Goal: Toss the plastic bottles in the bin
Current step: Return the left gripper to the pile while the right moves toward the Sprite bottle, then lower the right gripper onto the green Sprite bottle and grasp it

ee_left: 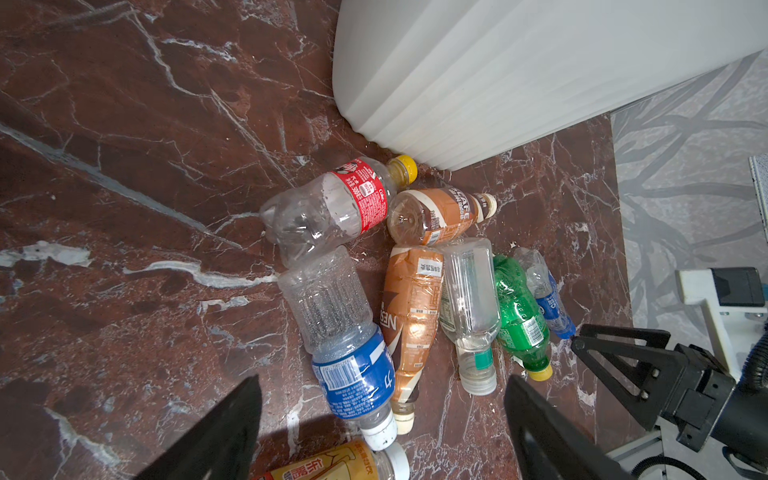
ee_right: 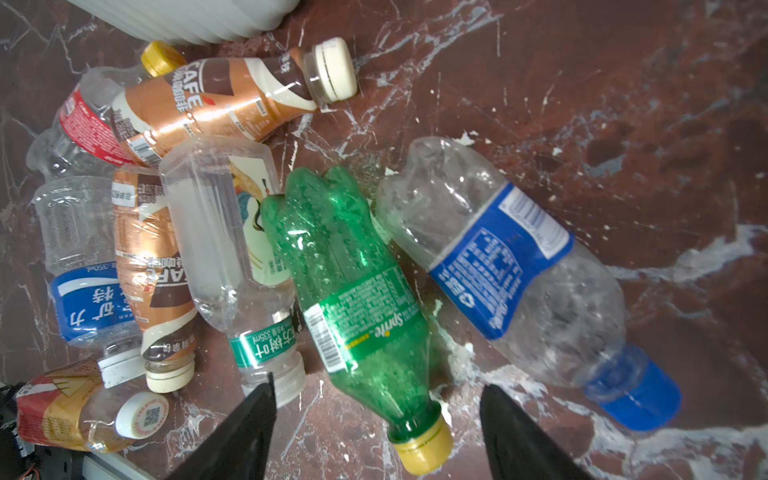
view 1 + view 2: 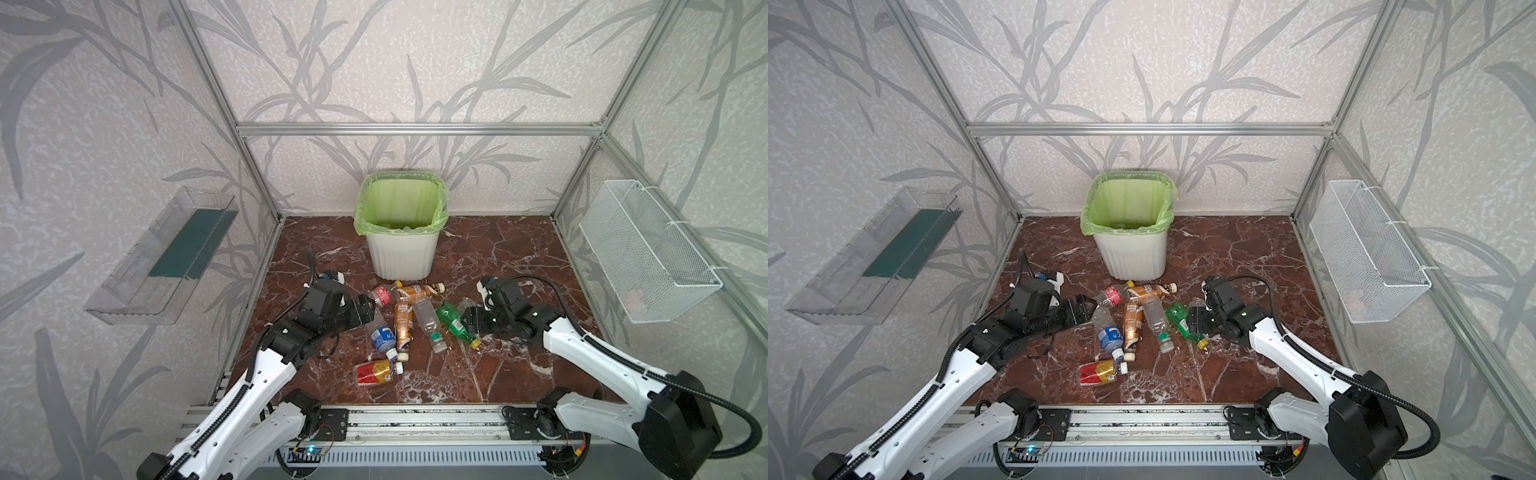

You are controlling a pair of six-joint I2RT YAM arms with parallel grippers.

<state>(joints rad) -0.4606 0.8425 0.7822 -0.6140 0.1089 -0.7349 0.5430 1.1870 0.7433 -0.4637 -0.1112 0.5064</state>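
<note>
**Eight bottles on the floor, none in hand, both grippers at the pile**

Top views. In both top views the bin [image 3: 401, 257] stands upright at the far middle of the floor [image 3: 519, 257], its green bag [image 3: 440, 208] folded over the rim. Something pale shows low inside it, too small to identify. The bottles [image 3: 409, 322] lie in a loose pile just near of the bin. A red-and-yellow bottle [image 3: 374, 372] lies a little nearer, at the pile's near edge. I count eight on the floor. The left gripper [image 3: 370, 308] sits at the pile's left edge and the right gripper [image 3: 465, 319] at its right edge. Neither carries anything.

Left wrist view. The left fingers [image 1: 224, 436] stand wide apart and empty. A blue-labelled bottle [image 1: 353, 374] shows between them, apparently below and untouched.

Right wrist view. The right fingers [image 2: 511, 436] stand apart on either side of the green bottle [image 2: 353, 291], at its neck. There is a gap on each side, so no grip is made. A blue-capped bottle [image 2: 519, 282] lies just right of it.

Assessment. The floor is far from cleared. The step in hand appears to be the approach to a pick, most likely the green bottle. All eight bottles are left to lift and drop into the bin.
</note>
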